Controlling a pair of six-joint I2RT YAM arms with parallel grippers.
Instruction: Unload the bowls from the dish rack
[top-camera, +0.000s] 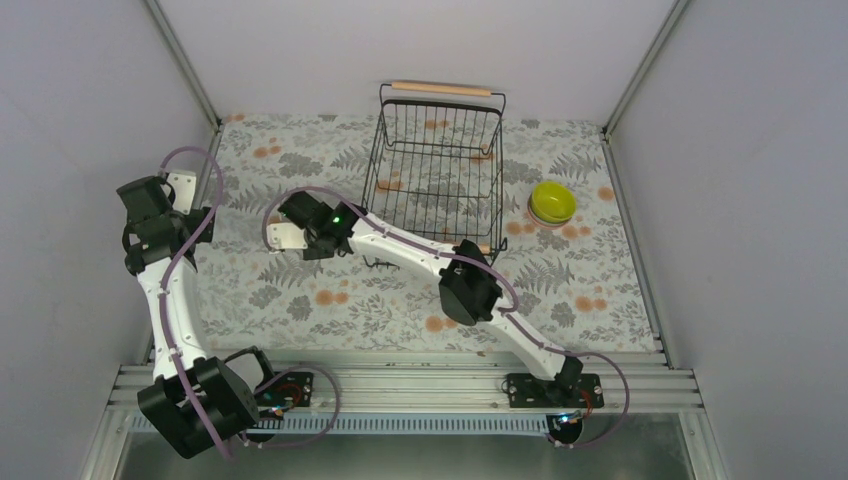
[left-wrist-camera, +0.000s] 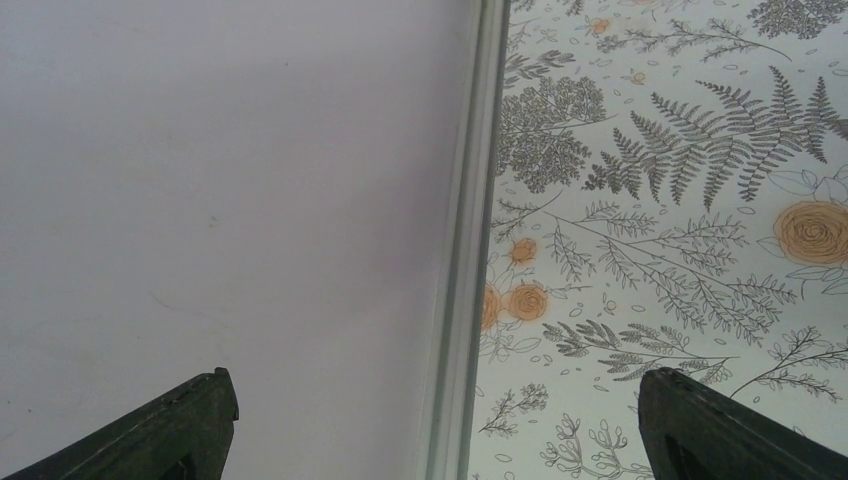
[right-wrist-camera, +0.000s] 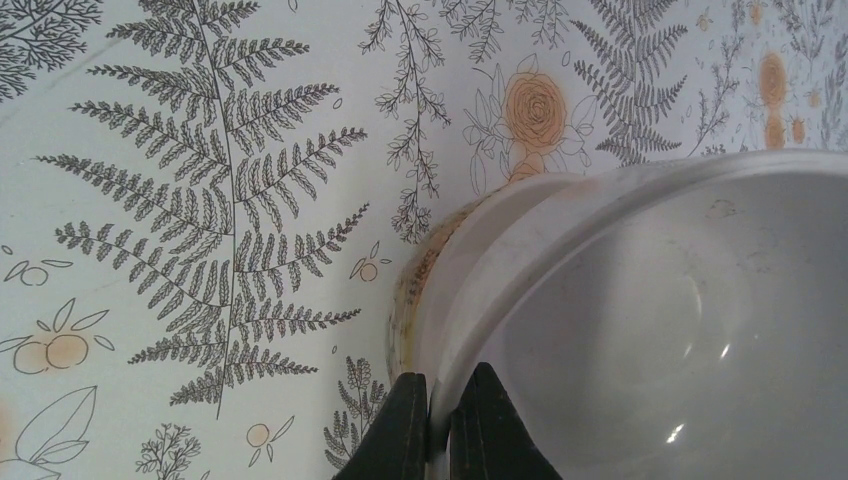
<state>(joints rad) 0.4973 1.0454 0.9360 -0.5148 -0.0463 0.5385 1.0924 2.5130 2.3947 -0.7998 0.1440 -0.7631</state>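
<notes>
The table (top-camera: 300, 300), covered in a fern-and-rose printed cloth, is filling the floor of a white-walled enclosure. The dish rack (top-camera: 437, 170) is standing at the far middle of the cloth, its long sides running away from the arms. One wooden handle (top-camera: 441, 88) is showing along the far end, and the near end is lying partly under the right arm.

The right arm (top-camera: 470, 285) is stretching from its base across the near side of the rack, towards the left. The left arm (top-camera: 165, 300) is reaching up along the left wall.

A green bowl (top-camera: 552, 200) is sitting nested on a pink bowl (top-camera: 541, 223), on the cloth just right of the rack. A white bowl (right-wrist-camera: 650, 320) is hanging in the right gripper (right-wrist-camera: 440, 390) over the cloth left of the rack and clear of it. The two dark fingers are pinching its rim, one inside and one outside. Whether the bowl's base is touching the cloth I cannot tell.

The left gripper (left-wrist-camera: 437, 385) is standing wide apart with nothing between its fingers, hovering over the left edge of the table where the cloth is meeting the wall
</notes>
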